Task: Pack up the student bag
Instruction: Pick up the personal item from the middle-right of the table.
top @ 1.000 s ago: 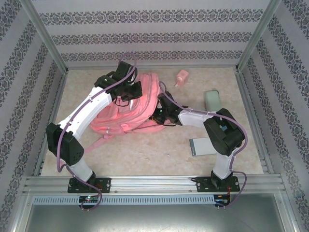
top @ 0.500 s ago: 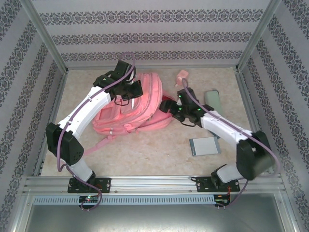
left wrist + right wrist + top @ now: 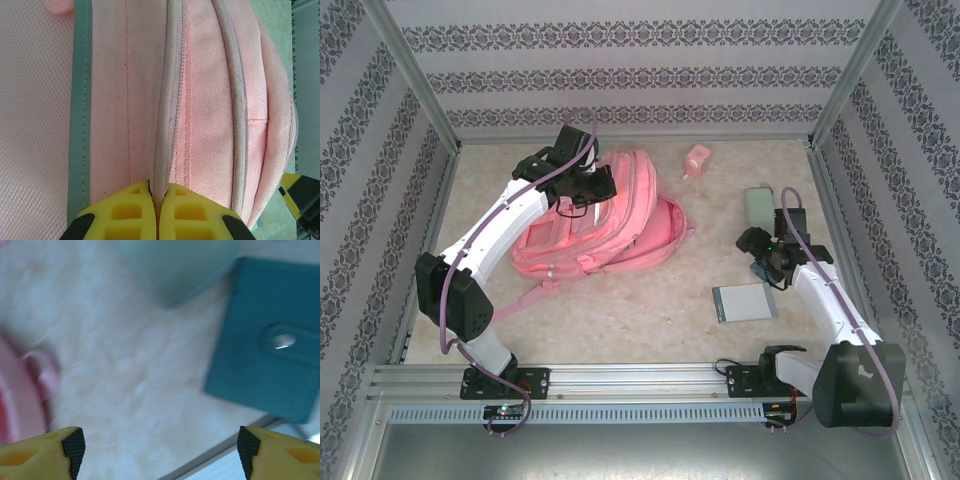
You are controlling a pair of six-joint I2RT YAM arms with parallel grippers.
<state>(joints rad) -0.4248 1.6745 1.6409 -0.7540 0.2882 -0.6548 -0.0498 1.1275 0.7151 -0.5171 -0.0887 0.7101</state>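
Note:
The pink student bag (image 3: 620,225) lies on its side at the back left of the table. My left gripper (image 3: 586,186) sits on the bag's upper edge, and in the left wrist view this gripper (image 3: 159,196) is shut on a pale piped seam of the bag (image 3: 215,100). My right gripper (image 3: 756,246) hovers over bare table to the right of the bag. In the right wrist view it (image 3: 160,447) is open with nothing between its fingers, and the bag's edge (image 3: 15,405) shows at far left.
A pink bottle (image 3: 697,160) stands behind the bag. A pale green case (image 3: 760,205) lies at back right and a grey notebook (image 3: 743,302) at front right. The right wrist view shows a pale green item (image 3: 175,265), a teal flat item with a snap (image 3: 270,370), and the notebook's edge.
My right arm has swung away from the bag, rightward and toward the front, with its gripper open. The bag's right side has settled flat. The left gripper has stayed on the seam.

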